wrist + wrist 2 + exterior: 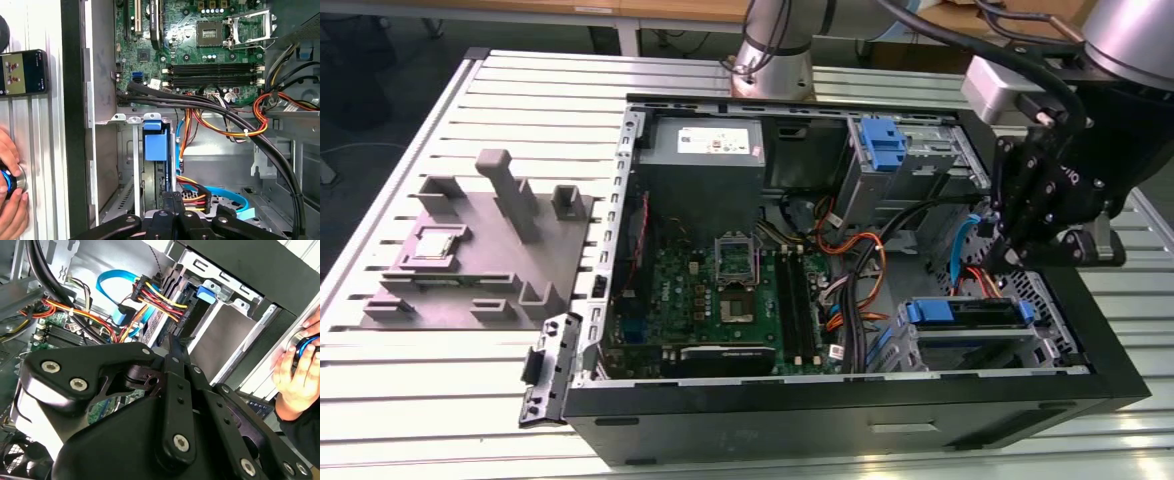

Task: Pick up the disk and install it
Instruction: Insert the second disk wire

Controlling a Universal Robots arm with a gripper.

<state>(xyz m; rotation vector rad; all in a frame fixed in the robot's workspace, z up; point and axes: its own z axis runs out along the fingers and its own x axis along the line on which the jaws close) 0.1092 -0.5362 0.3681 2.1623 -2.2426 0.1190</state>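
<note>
Claw (1005,258) hangs over the computer case (720,425) at the exterior view's right, above the near drive bay. From both wrist views I read the fingers (172,346) as drawn together with nothing between them. Disk (970,316) sits in that bay, at the case's near corner on the exterior view's right, its blue carrier front (155,147) facing up just beyond my fingertips in the first wrist view. Orange and blue cables (260,112) run close by. Outside the case, a person's hand (11,200) rests on the slatted counter (440,400), beside a phone (22,72).
</note>
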